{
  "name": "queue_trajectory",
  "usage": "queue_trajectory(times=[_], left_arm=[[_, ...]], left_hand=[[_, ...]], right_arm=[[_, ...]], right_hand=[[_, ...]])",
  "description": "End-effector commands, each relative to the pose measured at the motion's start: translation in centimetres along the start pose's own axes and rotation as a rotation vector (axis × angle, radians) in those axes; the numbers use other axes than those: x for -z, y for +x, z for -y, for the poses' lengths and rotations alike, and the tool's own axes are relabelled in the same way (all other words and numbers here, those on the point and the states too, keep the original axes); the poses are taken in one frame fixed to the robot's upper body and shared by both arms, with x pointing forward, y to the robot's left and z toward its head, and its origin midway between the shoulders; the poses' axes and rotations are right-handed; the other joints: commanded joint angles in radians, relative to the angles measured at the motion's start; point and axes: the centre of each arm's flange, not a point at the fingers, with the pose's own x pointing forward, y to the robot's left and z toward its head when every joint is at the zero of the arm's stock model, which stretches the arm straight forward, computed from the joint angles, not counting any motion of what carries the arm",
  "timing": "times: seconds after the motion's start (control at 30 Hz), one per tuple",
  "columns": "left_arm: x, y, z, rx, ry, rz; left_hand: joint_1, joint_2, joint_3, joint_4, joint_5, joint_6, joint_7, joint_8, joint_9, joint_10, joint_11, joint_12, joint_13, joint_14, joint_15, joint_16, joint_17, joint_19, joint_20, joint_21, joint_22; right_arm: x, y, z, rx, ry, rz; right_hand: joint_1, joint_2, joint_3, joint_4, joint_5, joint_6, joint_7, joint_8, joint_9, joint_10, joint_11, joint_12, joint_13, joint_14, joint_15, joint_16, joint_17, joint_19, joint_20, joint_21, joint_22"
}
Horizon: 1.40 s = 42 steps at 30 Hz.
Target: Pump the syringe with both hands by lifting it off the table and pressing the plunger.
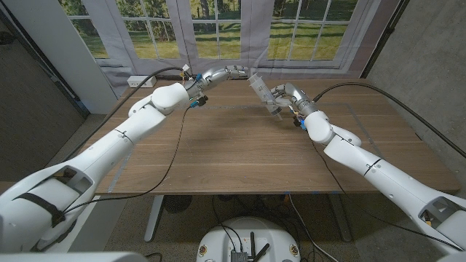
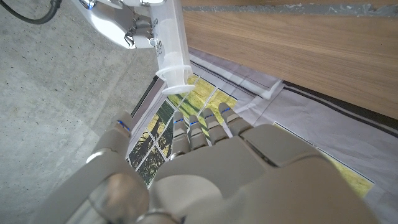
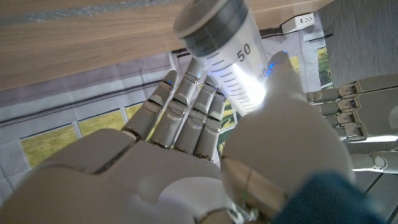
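A clear syringe hangs tilted above the far middle of the wooden table. My right hand grips its lower barrel between thumb and fingers. In the right wrist view the barrel shows its printed scale and a dark seal near the 50 mark, with my right hand wrapped around it. My left hand reaches in from the left, fingers stretched out, their tips at the syringe's upper end. In the left wrist view the flanged end of the syringe sits just beyond my left hand, which holds nothing.
A white power strip lies at the table's far left edge. A black cable trails across the table from the left arm, and another loops behind the right arm. A cloth printed with windows hangs behind the table.
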Motion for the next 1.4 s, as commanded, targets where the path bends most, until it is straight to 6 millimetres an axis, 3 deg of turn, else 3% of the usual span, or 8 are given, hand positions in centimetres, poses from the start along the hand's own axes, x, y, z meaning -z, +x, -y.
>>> queue_trajectory(times=[0.03, 0.97, 1.4], left_arm=[[0.9, -1.7, -1.0, -0.089, -0.025, -0.033], [5.9, -6.9, -1.3, -0.338, -0.192, -0.119], [9.9, -9.5, 0.5, -0.461, -0.364, -0.175]], left_hand=[[0.0, 0.009, 0.002, -0.003, 0.001, -0.001, -0.001, 0.001, 0.001, -0.004, 0.003, -0.002, 0.003, -0.01, -0.035, -0.005, 0.002, 0.008, -0.005, 0.003, 0.003], [0.004, 0.013, -0.001, -0.001, -0.001, -0.041, -0.008, -0.01, 0.001, -0.038, 0.009, -0.01, 0.003, -0.047, -0.03, -0.007, 0.001, 0.017, -0.012, 0.005, 0.003], [0.008, 0.021, 0.0, 0.0, 0.0, -0.046, -0.006, -0.007, 0.001, -0.045, 0.008, -0.008, 0.003, -0.056, -0.029, -0.006, 0.001, 0.018, -0.017, 0.004, 0.003]], right_arm=[[0.4, -0.2, -0.2, -0.034, -0.033, -0.021], [-1.2, 0.5, 0.4, -0.141, -0.224, -0.051], [-2.1, 1.4, 0.4, -0.199, -0.295, -0.064]], right_hand=[[0.241, 0.241, 0.007, 0.005, 0.007, 0.087, -0.08, 0.005, 0.003, 0.021, -0.018, 0.007, 0.007, 0.0, -0.08, -0.008, 0.003, 0.013, -0.142, 0.004, 0.003], [0.232, 0.237, 0.003, 0.006, 0.008, 0.057, -0.079, -0.008, 0.005, -0.003, -0.017, 0.0, 0.01, -0.016, -0.08, -0.019, 0.005, 0.046, -0.136, 0.014, 0.002], [0.225, 0.235, 0.0, 0.009, 0.008, 0.053, -0.079, -0.01, 0.005, -0.011, -0.017, -0.003, 0.01, -0.023, -0.079, -0.023, 0.005, 0.049, -0.135, 0.014, 0.002]])
